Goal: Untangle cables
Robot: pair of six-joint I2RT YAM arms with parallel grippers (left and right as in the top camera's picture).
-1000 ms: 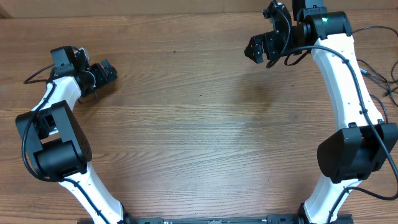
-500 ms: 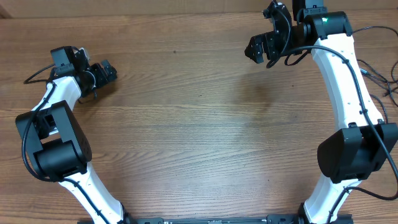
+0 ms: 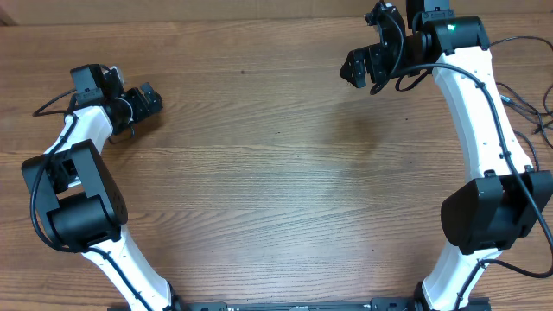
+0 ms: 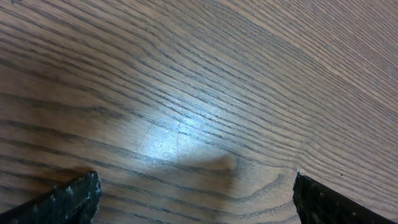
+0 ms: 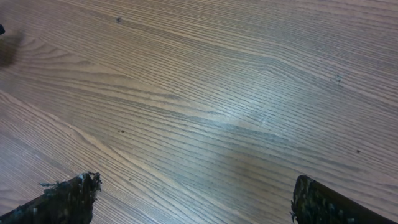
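No cables show in either wrist view; only bare wood lies under both wrist cameras. My left gripper (image 3: 145, 102) hovers at the far left of the wooden table (image 3: 276, 173), its two black fingertips (image 4: 68, 199) spread wide with nothing between them. At the back right, my right gripper (image 3: 359, 67) points left, standing open and empty as well. The right wrist view shows its fingertips (image 5: 320, 205) far apart over plain wood grain.
Thin black wires (image 3: 525, 102) trail from the right arm toward the table's right edge. A black wire loop (image 3: 47, 105) hangs off the left arm. The arm bases stand at the front edge (image 3: 285, 304).
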